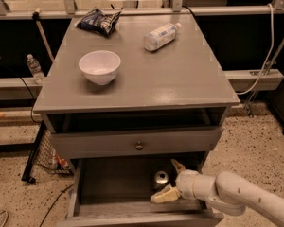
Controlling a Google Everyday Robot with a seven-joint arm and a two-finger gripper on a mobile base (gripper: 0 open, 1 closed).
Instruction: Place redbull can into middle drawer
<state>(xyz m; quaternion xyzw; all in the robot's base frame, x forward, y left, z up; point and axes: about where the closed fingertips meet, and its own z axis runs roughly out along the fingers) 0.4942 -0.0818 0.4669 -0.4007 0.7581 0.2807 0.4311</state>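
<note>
The claw (164, 181), at 5 o'clock in the view, reaches into the open middle drawer (113, 183). Its two fingers are spread wide and clamp nothing. The redbull can (160, 176) stands upright on the drawer floor between the fingertips. Whether either finger touches it cannot be told.

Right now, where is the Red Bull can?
In the camera view the redbull can stands right of centre in the open middle drawer, below the knobbed drawer front, at the fingertips of the open hand reaching in from the right.
</note>
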